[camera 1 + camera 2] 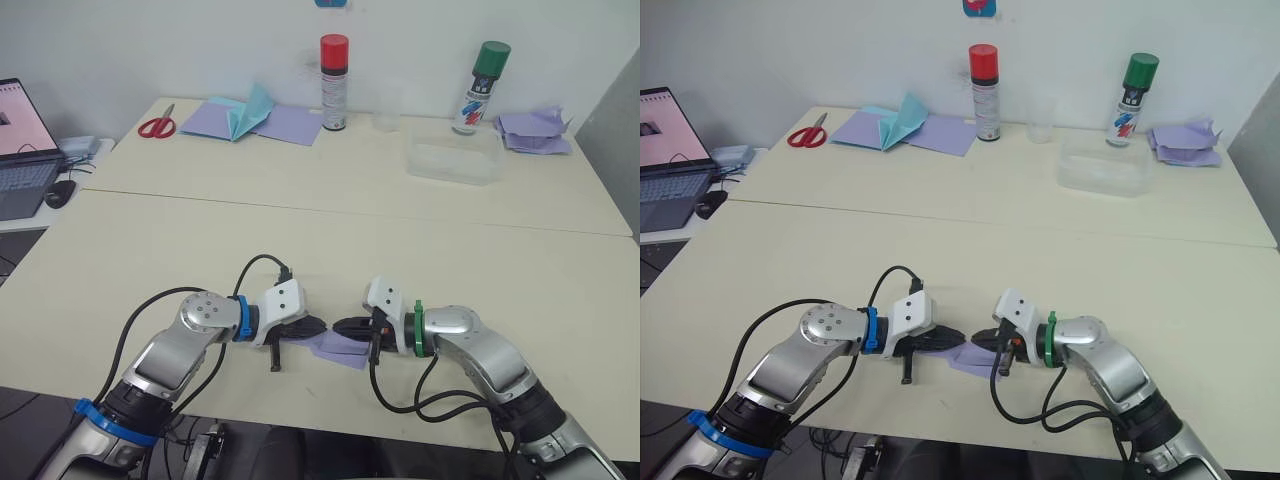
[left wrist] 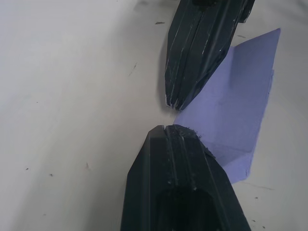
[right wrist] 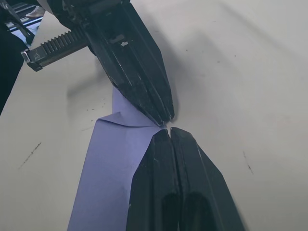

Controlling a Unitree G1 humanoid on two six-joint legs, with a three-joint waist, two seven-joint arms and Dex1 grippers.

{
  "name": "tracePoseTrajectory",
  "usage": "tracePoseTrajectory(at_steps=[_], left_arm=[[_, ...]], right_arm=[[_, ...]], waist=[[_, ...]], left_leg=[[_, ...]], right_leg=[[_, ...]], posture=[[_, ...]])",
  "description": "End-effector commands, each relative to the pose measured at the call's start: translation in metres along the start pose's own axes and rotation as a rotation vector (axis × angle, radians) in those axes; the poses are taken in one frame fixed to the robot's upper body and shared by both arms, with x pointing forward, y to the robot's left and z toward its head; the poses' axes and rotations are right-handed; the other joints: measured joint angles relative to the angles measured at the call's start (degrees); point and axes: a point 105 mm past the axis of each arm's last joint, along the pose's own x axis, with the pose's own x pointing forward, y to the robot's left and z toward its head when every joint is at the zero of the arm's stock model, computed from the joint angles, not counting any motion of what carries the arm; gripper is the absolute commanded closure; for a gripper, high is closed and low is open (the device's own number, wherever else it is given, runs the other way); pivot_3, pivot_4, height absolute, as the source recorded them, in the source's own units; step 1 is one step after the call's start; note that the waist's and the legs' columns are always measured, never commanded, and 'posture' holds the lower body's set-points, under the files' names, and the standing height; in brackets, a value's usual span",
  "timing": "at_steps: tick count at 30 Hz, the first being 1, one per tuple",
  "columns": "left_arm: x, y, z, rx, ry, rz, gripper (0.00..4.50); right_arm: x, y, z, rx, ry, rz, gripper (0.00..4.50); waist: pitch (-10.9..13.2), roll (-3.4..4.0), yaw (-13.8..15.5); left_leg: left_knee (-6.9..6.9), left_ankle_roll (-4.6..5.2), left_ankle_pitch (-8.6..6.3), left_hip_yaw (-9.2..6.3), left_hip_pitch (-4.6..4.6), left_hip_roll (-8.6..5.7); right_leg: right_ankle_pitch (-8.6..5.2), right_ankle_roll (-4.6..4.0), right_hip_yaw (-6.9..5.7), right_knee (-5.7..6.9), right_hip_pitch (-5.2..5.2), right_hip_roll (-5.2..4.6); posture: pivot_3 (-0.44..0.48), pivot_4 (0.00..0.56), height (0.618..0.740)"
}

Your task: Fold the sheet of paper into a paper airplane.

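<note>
The sheet of paper (image 1: 342,351) lies near the table's front edge, folded into a small lavender piece with an angled flap (image 3: 108,159). My left gripper (image 1: 319,327) comes in from the left and is shut. My right gripper (image 1: 339,326) comes in from the right, also shut. The two tips almost meet, point to point, over the paper's far edge. In the left wrist view the paper (image 2: 236,110) spreads out beside and under both sets of fingers. Neither gripper has paper visibly between its fingers.
At the back stand a red-capped spray can (image 1: 334,82), a green-capped can (image 1: 483,87) and a clear plastic container (image 1: 453,160). Red scissors (image 1: 157,126), purple sheets with a teal peaked piece (image 1: 250,115) and a heap of purple papers (image 1: 535,132) lie there. A laptop (image 1: 20,150) sits far left.
</note>
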Motion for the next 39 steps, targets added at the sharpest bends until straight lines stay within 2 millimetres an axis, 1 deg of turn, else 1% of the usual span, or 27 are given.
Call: tracePoseTrajectory(at_steps=[1,5,9,12,14,17,21,22,23,25,26,28,30,33,36,39], left_arm=[[0.002,-0.011,-0.028,-0.067,0.106,-0.038,4.5],[0.003,-0.011,-0.028,-0.069,0.104,-0.038,4.5],[0.003,-0.012,-0.029,-0.07,0.108,-0.041,4.5],[0.004,-0.012,-0.03,-0.07,0.11,-0.041,4.5],[0.004,-0.012,-0.03,-0.07,0.111,-0.041,4.5],[0.004,-0.011,-0.03,-0.07,0.11,-0.039,4.5],[0.004,-0.01,-0.031,-0.07,0.112,-0.037,4.5],[0.004,-0.011,-0.031,-0.071,0.112,-0.037,4.5],[0.004,-0.011,-0.031,-0.07,0.112,-0.038,4.5],[0.004,-0.011,-0.032,-0.07,0.112,-0.038,4.5],[0.005,-0.011,-0.032,-0.07,0.112,-0.039,4.5],[0.005,-0.012,-0.032,-0.07,0.112,-0.041,4.5],[0.006,-0.012,-0.032,-0.069,0.112,-0.044,4.5],[0.006,-0.012,-0.031,-0.064,0.113,-0.049,4.5],[0.005,-0.011,-0.032,-0.062,0.115,-0.047,4.5],[0.003,-0.009,-0.029,-0.063,0.109,-0.048,4.5]], right_arm=[[0.0,0.001,-0.012,-0.045,0.073,0.013,4.48],[-0.004,0.003,-0.022,-0.047,0.121,0.026,4.48],[-0.015,-0.002,-0.028,-0.04,0.15,0.004,4.48],[-0.034,-0.004,-0.036,-0.039,0.184,-0.011,4.48],[-0.042,-0.004,-0.041,-0.033,0.202,-0.018,4.48],[-0.065,-0.004,-0.048,-0.033,0.243,-0.019,4.48],[-0.079,-0.004,-0.046,-0.042,0.249,-0.023,4.48],[-0.081,-0.005,-0.043,-0.048,0.242,-0.027,4.48],[-0.083,-0.006,-0.036,-0.057,0.215,-0.032,4.48],[-0.077,-0.009,0.003,-0.078,0.029,-0.037,4.48],[-0.073,-0.007,0.013,-0.103,-0.017,-0.024,4.48],[-0.06,-0.008,0.021,-0.1,-0.057,-0.033,4.48],[-0.047,-0.009,0.02,-0.075,-0.061,-0.045,4.48],[-0.031,-0.007,0.011,-0.069,-0.033,-0.053,4.48],[-0.017,0.004,-0.003,-0.075,0.014,0.003,4.48],[-0.012,0.017,-0.012,-0.062,0.052,0.071,4.48]], waist=[[0.0,0.01,0.0],[0.0,0.01,0.0],[-0.1,0.0,0.1],[-0.1,0.01,0.4],[-0.2,-0.04,0.5],[-0.3,0.01,0.7],[-0.4,-0.07,0.9],[-0.4,-0.07,0.9],[-0.4,-0.07,0.9],[-0.4,-0.08,0.8],[-0.4,-0.08,0.7],[-0.4,-0.06,0.4],[-0.4,-0.06,0.5],[-0.4,-0.07,0.6],[-0.4,-0.06,0.7],[-0.4,-0.05,0.6]], left_leg=[[0.0,0.0,0.0,0.01,0.01,0.0],[0.0,0.0,0.0,-0.01,0.03,0.0],[0.0,0.0,0.0,-0.02,0.03,-0.03],[0.01,0.0,0.0,-0.03,0.02,-0.08],[0.01,0.01,0.0,-0.03,0.02,-0.11],[0.02,0.01,0.0,-0.04,0.02,-0.11],[0.03,0.01,-0.01,-0.04,0.04,-0.12],[0.03,0.01,-0.01,-0.03,0.05,-0.11],[0.04,0.01,-0.01,-0.03,0.06,-0.11],[0.05,0.01,0.0,-0.02,0.05,-0.11],[0.06,0.01,0.0,-0.01,0.05,-0.1],[0.05,0.01,0.0,0.0,0.08,-0.05],[0.04,0.01,0.0,-0.06,0.08,-0.02],[0.04,0.01,0.0,-0.07,0.03,-0.06],[0.04,0.01,0.0,-0.03,0.01,-0.12],[0.03,0.01,-0.01,-0.02,0.02,-0.09]], right_leg=[[0.0,0.0,0.01,0.0,0.0,0.0],[0.0,0.0,-0.01,0.0,0.03,0.0],[0.0,0.0,0.01,0.0,0.06,0.0],[0.0,0.0,0.04,-0.01,0.09,-0.01],[0.0,0.0,0.07,-0.02,0.11,-0.02],[0.0,0.01,0.06,-0.04,0.13,-0.02],[-0.02,0.03,0.08,-0.09,0.19,-0.02],[-0.02,0.04,0.08,-0.09,0.2,-0.02],[-0.03,0.06,0.08,-0.09,0.2,-0.02],[-0.13,0.23,0.09,-0.09,0.2,-0.02],[-0.13,0.23,0.1,-0.08,0.18,-0.02],[-0.13,0.23,0.1,-0.05,0.18,0.01],[-0.13,0.23,0.06,-0.04,0.18,0.04],[-0.12,0.22,0.07,-0.05,0.17,0.03],[0.0,0.01,0.11,-0.05,0.12,-0.01],[-0.01,0.01,0.09,-0.04,0.1,-0.01]], posture=[[0.0,0.15,0.74],[0.0,0.15,0.74],[0.0,0.15,0.74],[0.0,0.15,0.74],[0.0,0.15,0.74],[0.0,0.15,0.74],[0.0,0.15,0.74],[0.0,0.15,0.74],[0.0,0.15,0.74],[0.0,0.15,0.74],[0.0,0.15,0.74],[0.0,0.15,0.74],[0.0,0.15,0.74],[0.0,0.15,0.74],[0.0,0.15,0.74],[0.0,0.15,0.74]])
